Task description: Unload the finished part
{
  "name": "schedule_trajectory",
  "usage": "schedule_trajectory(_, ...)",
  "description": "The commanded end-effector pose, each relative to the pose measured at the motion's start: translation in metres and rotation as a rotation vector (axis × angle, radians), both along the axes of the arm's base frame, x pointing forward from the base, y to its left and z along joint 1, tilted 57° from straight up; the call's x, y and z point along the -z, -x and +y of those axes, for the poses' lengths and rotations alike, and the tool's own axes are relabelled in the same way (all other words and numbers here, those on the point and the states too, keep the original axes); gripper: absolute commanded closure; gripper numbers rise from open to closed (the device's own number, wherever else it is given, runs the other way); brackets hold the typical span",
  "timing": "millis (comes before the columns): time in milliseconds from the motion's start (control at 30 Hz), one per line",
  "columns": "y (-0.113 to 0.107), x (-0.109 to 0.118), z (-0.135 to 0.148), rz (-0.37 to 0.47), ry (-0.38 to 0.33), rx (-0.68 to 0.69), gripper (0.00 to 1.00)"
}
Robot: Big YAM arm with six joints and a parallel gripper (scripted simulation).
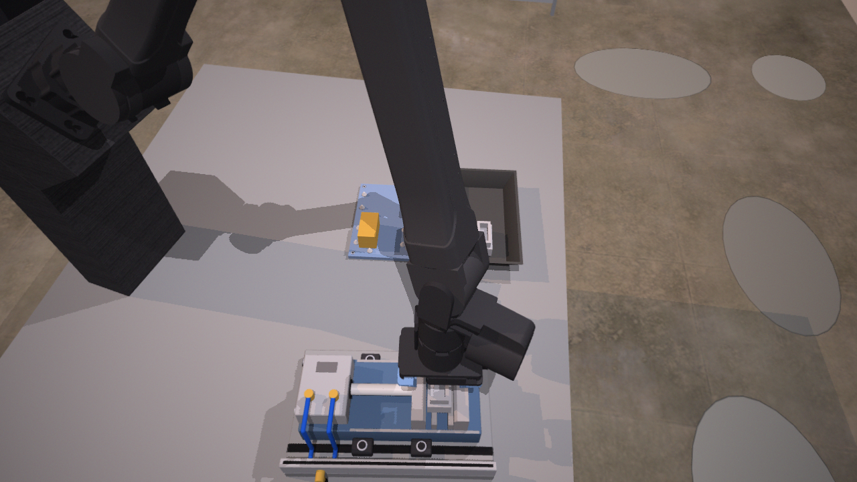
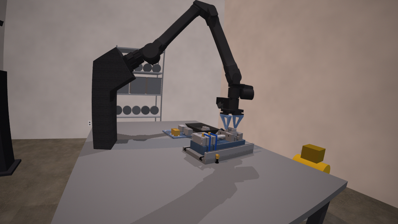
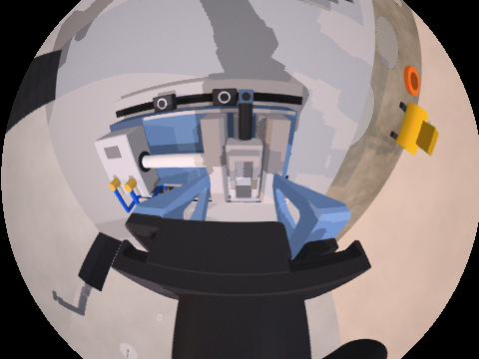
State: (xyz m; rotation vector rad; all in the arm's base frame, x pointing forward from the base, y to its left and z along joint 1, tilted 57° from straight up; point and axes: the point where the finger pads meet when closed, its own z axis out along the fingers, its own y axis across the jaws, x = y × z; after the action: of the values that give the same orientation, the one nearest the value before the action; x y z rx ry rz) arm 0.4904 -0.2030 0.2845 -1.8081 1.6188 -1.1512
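The grey finished part (image 3: 241, 170) with its pocket up sits between the jaws of the blue vise (image 1: 407, 407) near the table's front edge; it also shows in the overhead view (image 1: 439, 398). My gripper (image 2: 231, 125) hangs straight above the part with its blue fingers open and empty, tips just over the jaws. The dark outfeed tray (image 1: 494, 218) stands behind the vise and holds a white part (image 1: 484, 233); the arm hides much of it.
A blue fixture plate (image 1: 380, 224) with an orange block (image 1: 367, 229) lies left of the tray. The vise has a white actuator box (image 1: 323, 383) with blue hoses and a front rail (image 1: 389, 461). The dark robot pedestal (image 1: 71, 179) stands at the left.
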Motion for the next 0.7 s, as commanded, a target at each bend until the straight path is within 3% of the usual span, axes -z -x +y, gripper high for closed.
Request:
schedule_trajectory(0,-0.0091,-0.0191,0.0038,-0.042,0.01,-0.007,0.36)
schedule_trajectory(667,-0.0135,-0.0147,0.0017,-0.039,0.008,-0.006,0.36)
